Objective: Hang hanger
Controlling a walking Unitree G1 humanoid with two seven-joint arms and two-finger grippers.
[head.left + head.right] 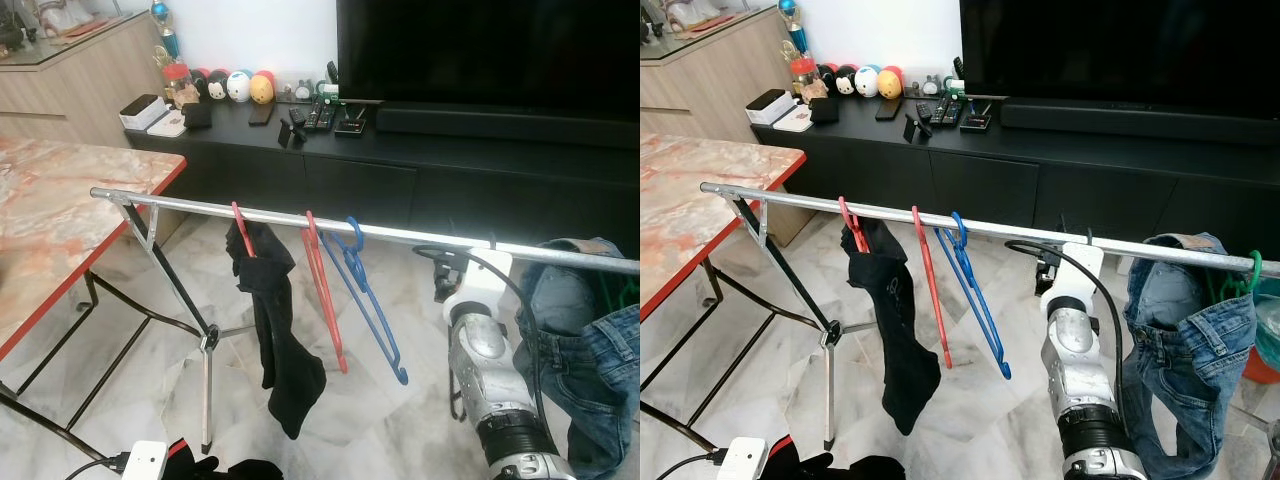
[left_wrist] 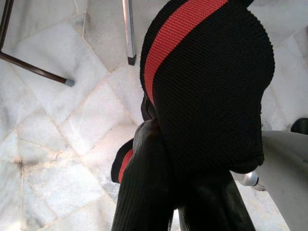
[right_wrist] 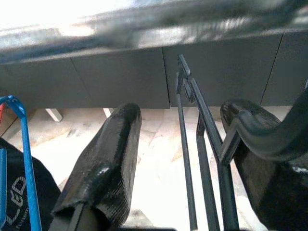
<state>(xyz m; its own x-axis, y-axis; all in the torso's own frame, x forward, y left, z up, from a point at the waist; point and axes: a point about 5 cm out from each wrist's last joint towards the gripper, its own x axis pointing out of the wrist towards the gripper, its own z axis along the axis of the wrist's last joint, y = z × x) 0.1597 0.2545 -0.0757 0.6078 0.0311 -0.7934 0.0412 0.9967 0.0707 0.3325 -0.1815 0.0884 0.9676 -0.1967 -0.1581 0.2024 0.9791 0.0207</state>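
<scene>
Lowest and nearest, the left gripper (image 2: 192, 202) has its fingers pinched on a black garment with a red stripe (image 2: 207, 82), held above the marble floor (image 2: 57, 144). Right of it the right arm reaches up to the silver rail (image 1: 400, 236), where the right gripper (image 3: 185, 144) has its fingers spread apart, a thin black hanger (image 3: 204, 144) standing between them; whether they grip it I cannot tell. Along the rail hang a black cloth (image 1: 275, 320), a red hanger (image 1: 325, 290), a blue hanger (image 1: 370, 300) and, at right, jeans (image 1: 580, 340). Beyond stands a dark TV cabinet (image 1: 400, 170).
</scene>
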